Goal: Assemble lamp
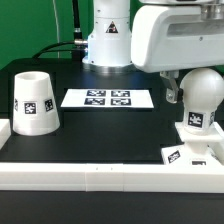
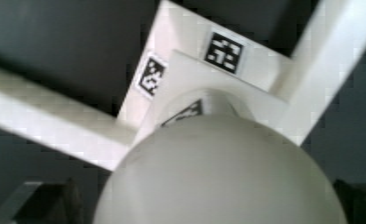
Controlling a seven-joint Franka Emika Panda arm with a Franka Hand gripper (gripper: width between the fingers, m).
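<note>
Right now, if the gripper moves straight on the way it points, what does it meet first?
Probably the rounded white plastic bulb piece: it fills the wrist view ahead of the open gripper, standing on the flat square white base. How near, I cannot tell.

Three white tagged parts set out on the black worktop (image 1: 100, 135).
The white plastic tapered cup-like shade (image 1: 33, 100) is stood wide mouth down by the edge on the exterior view's left. At the near corner on the exterior view's right, the white rounded plastic bulb piece (image 1: 201, 93) is seen upright on the flat square white plastic base (image 1: 190, 152).
</note>
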